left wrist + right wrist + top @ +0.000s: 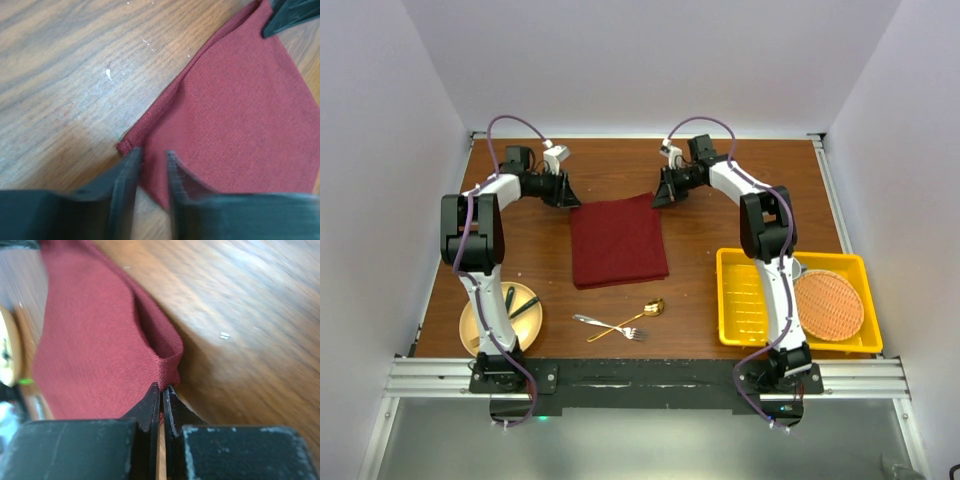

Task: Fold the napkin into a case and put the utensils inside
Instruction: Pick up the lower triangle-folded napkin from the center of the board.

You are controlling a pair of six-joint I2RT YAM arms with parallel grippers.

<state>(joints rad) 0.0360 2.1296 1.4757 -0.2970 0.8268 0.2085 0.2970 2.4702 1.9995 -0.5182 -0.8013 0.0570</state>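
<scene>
Wooden table point(540, 262); right gripper point(161, 388) pinches napkin point(90, 340) corner, left gripper point(153, 154) jaws slightly parted at other corner

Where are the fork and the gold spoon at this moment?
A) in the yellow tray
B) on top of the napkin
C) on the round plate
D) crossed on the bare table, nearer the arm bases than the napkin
D: the fork and spoon lie crossed on the table, clear of the napkin.
</scene>
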